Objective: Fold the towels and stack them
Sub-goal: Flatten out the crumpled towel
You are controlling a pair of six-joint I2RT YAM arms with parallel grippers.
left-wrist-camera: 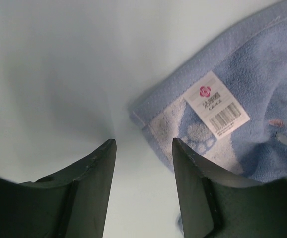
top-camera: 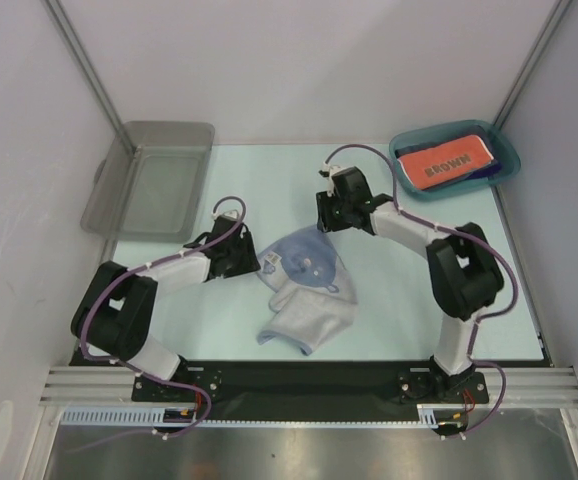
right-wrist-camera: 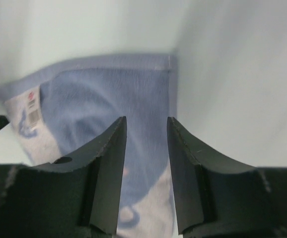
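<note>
A pale light-blue and white towel (top-camera: pixel 307 288) lies crumpled on the table between the arms. It shows in the left wrist view (left-wrist-camera: pixel 252 79) with a white label (left-wrist-camera: pixel 217 103), and in the right wrist view (right-wrist-camera: pixel 104 94). My left gripper (top-camera: pixel 251 258) is open and empty at the towel's left corner (left-wrist-camera: pixel 143 140). My right gripper (top-camera: pixel 326 222) is open and empty just above the towel's far edge (right-wrist-camera: pixel 146 119). An orange-red towel printed "BROWN" (top-camera: pixel 446 162) lies on a darker cloth in the teal bin (top-camera: pixel 406 176).
A grey plastic bin (top-camera: pixel 154 180) stands at the back left, partly off the pale table mat (top-camera: pixel 269 170). The teal bin sits at the back right corner. White walls and metal posts enclose the sides and back.
</note>
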